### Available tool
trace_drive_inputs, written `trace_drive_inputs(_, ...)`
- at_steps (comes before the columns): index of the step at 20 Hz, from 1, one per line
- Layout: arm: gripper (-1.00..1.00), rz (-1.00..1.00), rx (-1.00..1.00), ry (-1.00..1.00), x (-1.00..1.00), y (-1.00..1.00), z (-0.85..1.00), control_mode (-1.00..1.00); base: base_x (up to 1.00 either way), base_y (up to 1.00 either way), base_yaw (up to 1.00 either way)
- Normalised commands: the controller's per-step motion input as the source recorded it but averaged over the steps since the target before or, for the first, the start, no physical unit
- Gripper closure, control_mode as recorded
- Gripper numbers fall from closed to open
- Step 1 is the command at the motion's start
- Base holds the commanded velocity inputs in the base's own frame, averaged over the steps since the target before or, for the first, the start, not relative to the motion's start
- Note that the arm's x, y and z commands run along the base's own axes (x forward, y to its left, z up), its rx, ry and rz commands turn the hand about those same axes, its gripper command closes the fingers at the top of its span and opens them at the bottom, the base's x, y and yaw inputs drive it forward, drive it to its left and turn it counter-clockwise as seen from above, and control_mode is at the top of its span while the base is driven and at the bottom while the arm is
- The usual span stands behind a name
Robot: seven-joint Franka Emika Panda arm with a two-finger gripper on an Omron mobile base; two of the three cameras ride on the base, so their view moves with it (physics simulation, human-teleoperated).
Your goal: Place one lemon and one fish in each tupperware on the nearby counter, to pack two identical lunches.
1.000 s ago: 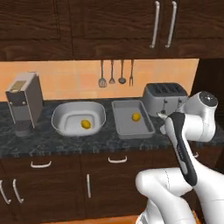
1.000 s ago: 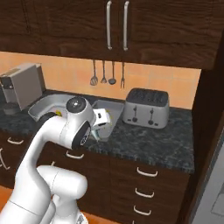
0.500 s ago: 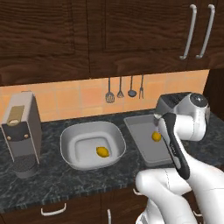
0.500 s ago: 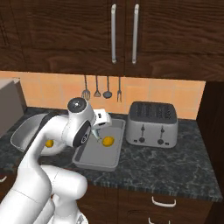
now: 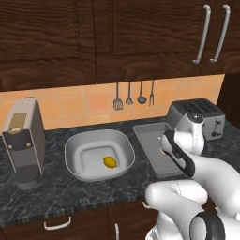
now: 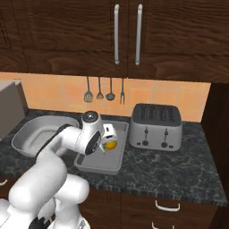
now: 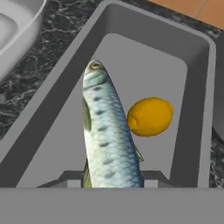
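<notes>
Fish (image 7: 109, 131) is what you are carrying: in the hand view it hangs lengthwise from the gripper (image 7: 113, 178), whose jaws are held apart by its thick mid-body, head pointing away over the rectangular tupperware (image 7: 199, 113). You should expect a stiff but slick, scaly body, light enough for this pinch yet long, so it may swing or slide (though the hold sits near its middle). A grip this near the mid-body should steady it; judged from here, lowering before release is the safer choice. Just beside the fish, inside that same tub, lies a lemon (image 7: 150, 116), round and firm, likely to roll if nudged.

From the left base view, take the silver toaster (image 5: 197, 117) as your landmark. The rectangular tupperware (image 5: 150, 140) sits immediately left of it, and the arm's wrist covers the tub's right half. Further left of the toaster is the rounded tupperware (image 5: 77, 140), holding one lemon (image 5: 110, 162) and no fish. Beyond that stands a coffee machine (image 5: 23, 140).

In the right base view, the rectangular tub (image 6: 96, 164) again lies just left of the toaster (image 6: 155, 127), with its lemon (image 6: 110, 144) showing under the hand. The rounded tub (image 6: 27, 138) sits further left on the counter (image 6: 179, 170).
</notes>
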Motion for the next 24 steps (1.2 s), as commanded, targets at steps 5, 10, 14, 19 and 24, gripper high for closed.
trace_drive_inputs(5, -1.00, 0.00, 0.00, 0.11, 0.51, 0.63, -0.62, -1.00, 0.00, 0.00, 0.00)
trace_drive_inputs(10, -1.00, 0.00, 0.00, 0.05, 0.18, 0.12, 0.03, -1.00, 0.00, 0.00, 0.00)
trace_drive_inputs(14, -1.00, -0.03, 0.00, 0.03, -0.29, 0.00, 0.56, -1.00, 0.00, 0.00, 0.00)
trace_drive_inputs(19, -1.00, -0.05, 0.00, -0.02, -0.98, 0.00, 0.93, -1.00, 0.00, 0.00, 0.00)
trace_drive_inputs(24, -1.00, -0.04, -0.03, -0.03, -1.00, 0.10, 0.56, -1.00, 0.00, 0.00, 0.00)
